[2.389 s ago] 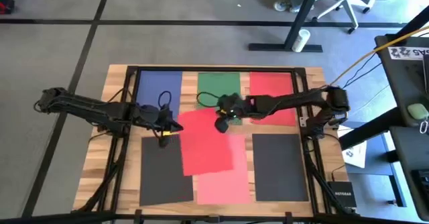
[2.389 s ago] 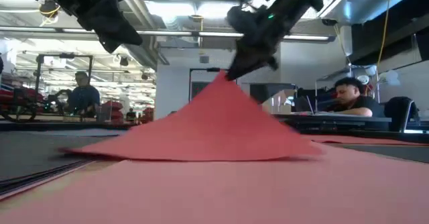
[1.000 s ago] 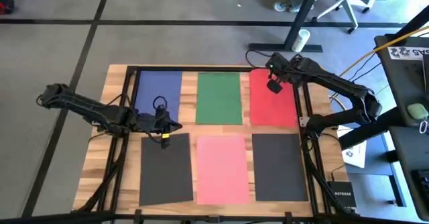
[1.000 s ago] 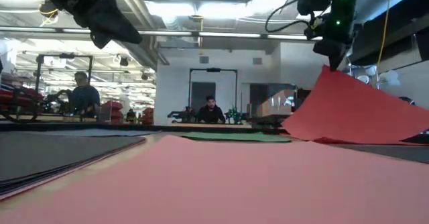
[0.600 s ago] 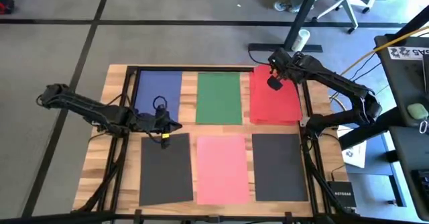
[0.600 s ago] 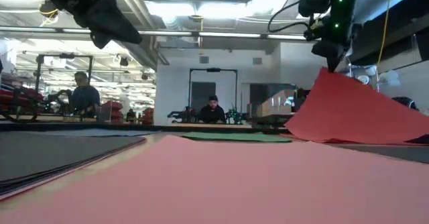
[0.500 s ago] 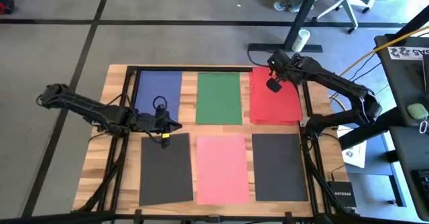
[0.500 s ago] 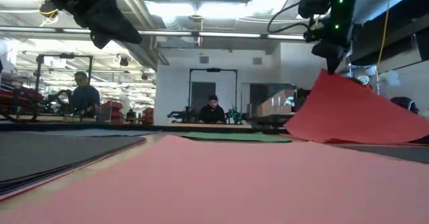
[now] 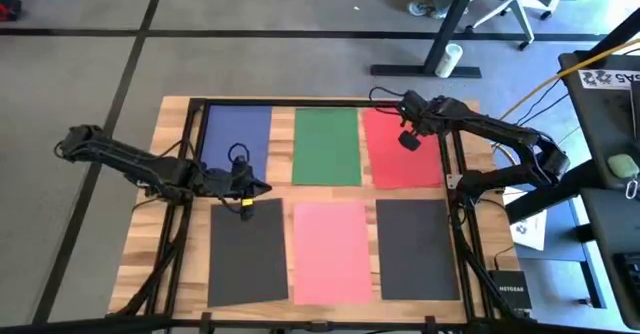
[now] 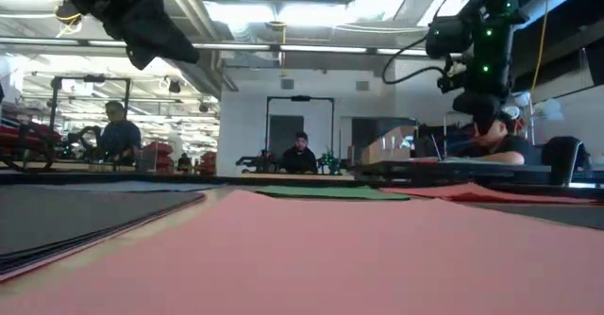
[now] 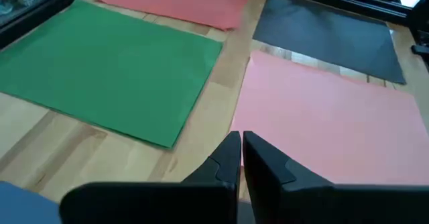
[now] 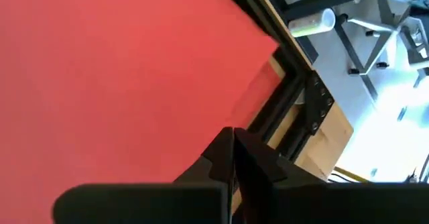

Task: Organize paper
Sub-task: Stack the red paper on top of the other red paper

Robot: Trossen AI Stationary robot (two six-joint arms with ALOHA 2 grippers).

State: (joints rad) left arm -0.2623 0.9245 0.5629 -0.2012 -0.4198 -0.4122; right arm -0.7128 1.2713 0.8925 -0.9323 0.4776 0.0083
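Red paper [image 9: 403,152] lay flat at the upper right of the table [image 9: 178,109] in the high view, its long axis running from the top edge of the frame toward the bottom, nearly parallel to the green sheet [image 9: 327,146] and blue sheet [image 9: 238,136] beside it. The right gripper [image 9: 408,141] hung over the upper half of the red sheet and was plainly the nearer arm; the left gripper [image 9: 247,202] waited at centre left, over the top edge of the left black sheet [image 9: 247,251]. A pink sheet [image 9: 331,251] and a second black sheet [image 9: 416,247] completed the lower row.

In the low view, the right gripper [image 10: 483,117] stood at upper right, clear above the red sheet [image 10: 472,193], which appeared as a thin flat band.

In the left wrist view, the fingers [image 11: 231,158] met with no gap and held nothing.

In the right wrist view, the fingers [image 12: 231,158] were likewise pressed together and empty, with the red paper [image 12: 120,76] filling the left of the frame. By these views the grid of six looked complete, the red sheet slightly askew to its neighbours.
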